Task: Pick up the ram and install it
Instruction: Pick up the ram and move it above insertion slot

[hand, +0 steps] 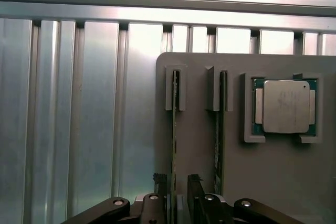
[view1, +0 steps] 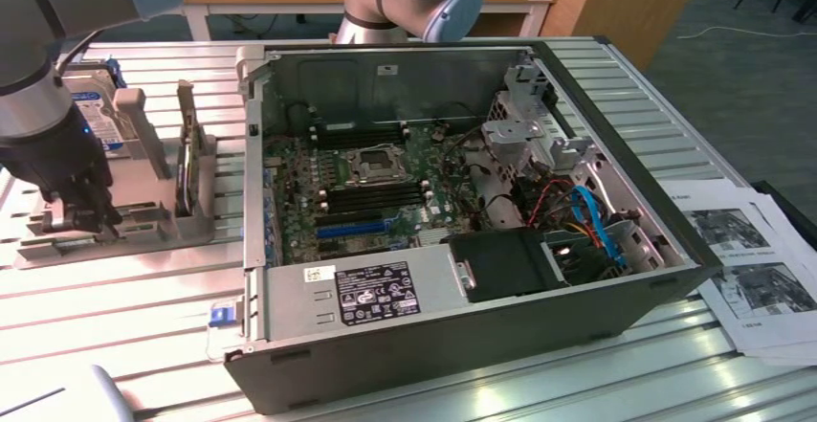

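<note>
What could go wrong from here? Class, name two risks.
1. The open claw straddles the ram; one finger sits close beside a second stick and might knock it.
2. The ram stands on its thin edge in the holder, so an off-centre squeeze could tilt it.

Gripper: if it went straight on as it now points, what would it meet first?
Likely the ram, standing on edge in the holder: the open gripper lines up over it, so it would enter between the fingers. Depth is unclear.
</note>
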Robot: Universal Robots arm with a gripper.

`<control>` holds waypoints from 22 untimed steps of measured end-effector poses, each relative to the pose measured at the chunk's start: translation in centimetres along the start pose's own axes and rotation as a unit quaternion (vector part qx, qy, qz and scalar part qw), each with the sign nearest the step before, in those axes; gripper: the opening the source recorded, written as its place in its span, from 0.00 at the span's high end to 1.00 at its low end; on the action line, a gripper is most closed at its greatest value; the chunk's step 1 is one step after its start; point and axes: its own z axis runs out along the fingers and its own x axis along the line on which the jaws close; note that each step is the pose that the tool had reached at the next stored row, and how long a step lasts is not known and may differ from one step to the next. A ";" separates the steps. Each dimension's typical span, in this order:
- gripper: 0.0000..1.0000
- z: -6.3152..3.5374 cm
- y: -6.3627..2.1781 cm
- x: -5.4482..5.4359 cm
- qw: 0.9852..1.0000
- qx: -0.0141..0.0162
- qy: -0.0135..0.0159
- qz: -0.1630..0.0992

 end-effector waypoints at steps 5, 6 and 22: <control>0.70 0.10 0.00 0.0 1.000 0.000 0.000 0.000; 0.70 0.10 0.00 0.0 1.000 0.000 0.000 0.000; 0.72 0.11 0.00 -0.1 1.000 0.000 0.000 0.000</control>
